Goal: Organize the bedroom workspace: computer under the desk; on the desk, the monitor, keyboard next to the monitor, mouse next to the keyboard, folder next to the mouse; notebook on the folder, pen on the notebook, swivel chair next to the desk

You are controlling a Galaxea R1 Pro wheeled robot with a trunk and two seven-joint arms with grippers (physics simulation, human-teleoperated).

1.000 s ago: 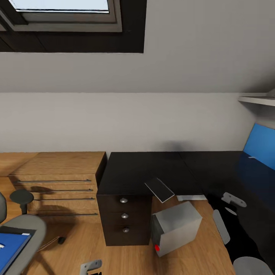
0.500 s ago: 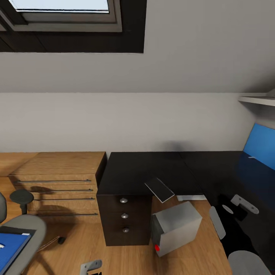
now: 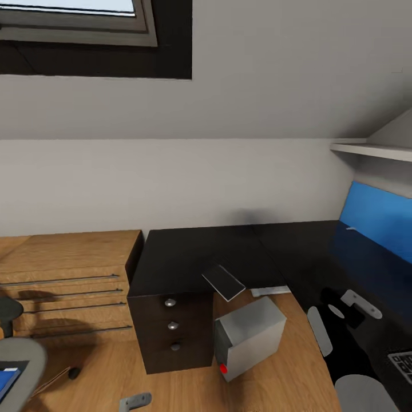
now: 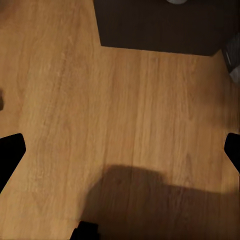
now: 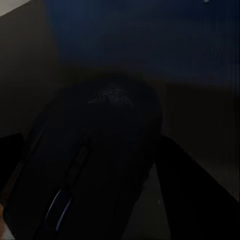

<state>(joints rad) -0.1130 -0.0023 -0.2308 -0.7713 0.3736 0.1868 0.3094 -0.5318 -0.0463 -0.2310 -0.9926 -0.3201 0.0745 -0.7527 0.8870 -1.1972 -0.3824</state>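
Right jaws (image 5: 95, 165): I see them closed around the mouse (image 5: 92, 165), dark fingers flanking both its sides in the right wrist view. The mouse's long axis runs along the fingers; its scroll wheel end sits toward the camera, the logo end away. In the head view the right gripper (image 3: 343, 306) hangs over the dark desk surface (image 3: 217, 252), forearm reaching up from the lower right corner; the mouse itself I cannot make out there against the black top.

Left jaws (image 4: 120, 150): spread wide, fingertips at opposite edges of the wrist view, nothing between them, pointing down at the wooden floor (image 4: 125, 110).

Outward: the computer (image 3: 249, 337) stands tilted on the floor beside the drawer unit (image 3: 171, 329). The keyboard (image 3: 400, 366) lies on the surface at the right edge. The swivel chair (image 3: 17, 360) is at lower left, with the blue folder (image 3: 6, 380) on its seat.
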